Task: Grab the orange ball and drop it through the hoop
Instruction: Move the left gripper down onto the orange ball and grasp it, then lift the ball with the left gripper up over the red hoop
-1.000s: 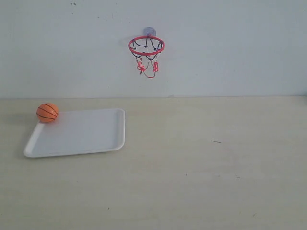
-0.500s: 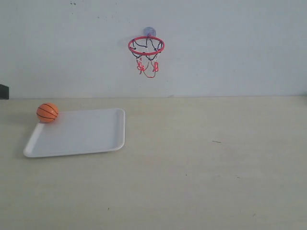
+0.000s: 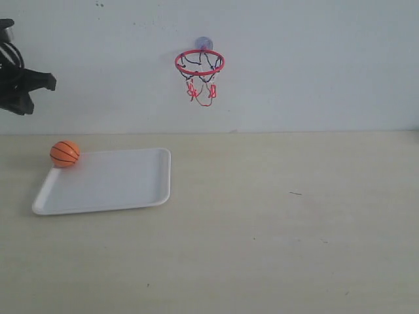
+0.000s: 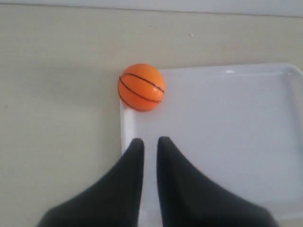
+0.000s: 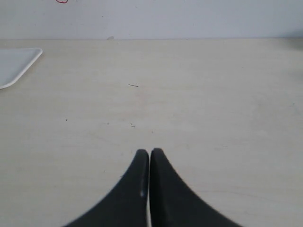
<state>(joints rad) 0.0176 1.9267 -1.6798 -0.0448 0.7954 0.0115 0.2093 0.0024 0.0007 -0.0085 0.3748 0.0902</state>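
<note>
On pale wall [image 3: 314, 65], hoop [image 3: 200, 72]; beige table [image 3: 275, 235] below.

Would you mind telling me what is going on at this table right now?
A two-armed robot is setting up to pick the orange ball, which rests at a corner of the white tray. The left gripper hangs above it, jaws slightly apart, holding nothing. The right gripper is shut and empty over the table. The hoop on the wall has nothing in it.
</note>
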